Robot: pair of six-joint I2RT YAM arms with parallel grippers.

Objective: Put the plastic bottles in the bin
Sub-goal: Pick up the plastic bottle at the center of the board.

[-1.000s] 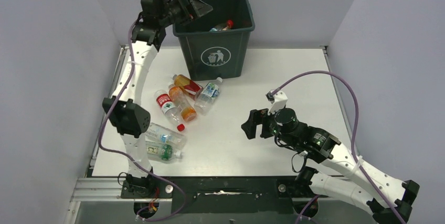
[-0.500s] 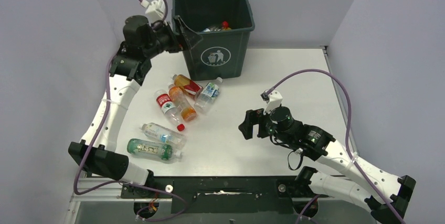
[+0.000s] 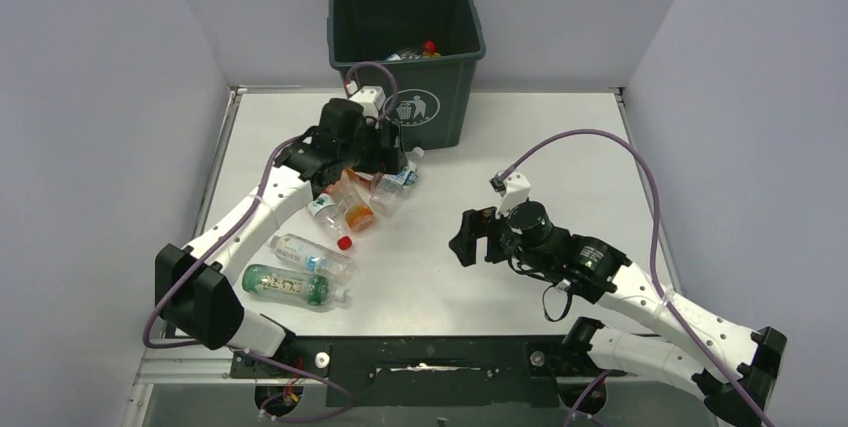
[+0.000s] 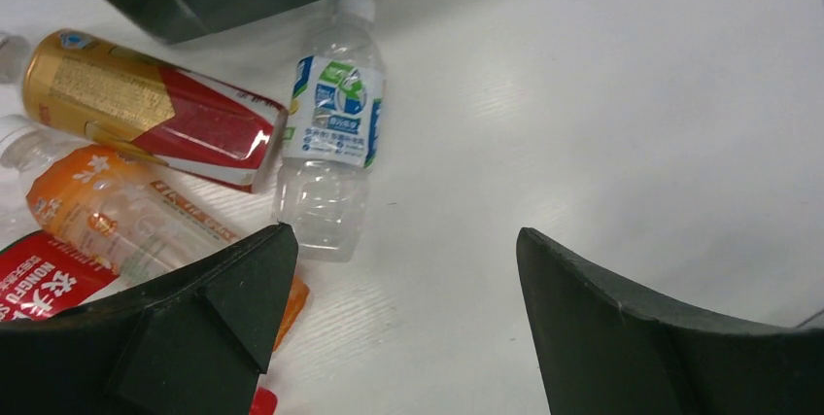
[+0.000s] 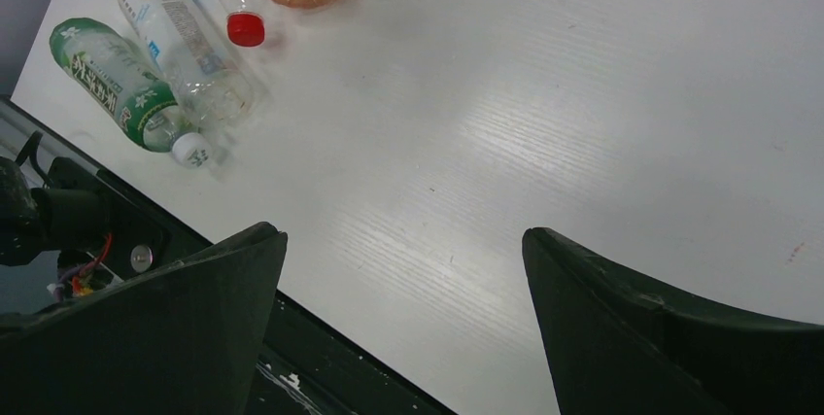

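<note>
Hovering with left claw (image 4: 403, 240) splayed, empty, above plastic bottles (image 4: 330, 123) lying on worktop (image 4: 602, 94) beside bin (image 3: 445, 97). Held right claw (image 5: 403, 235) likewise splayed, empty, well apart. Showed binned bottles (image 3: 420, 50) from top view only, not from either wrist.

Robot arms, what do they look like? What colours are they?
The left arm and right arm are white tubes with chunky black joints. A purple cable loops along each. The left gripper and right gripper each have two wide black wedge fingers.
</note>
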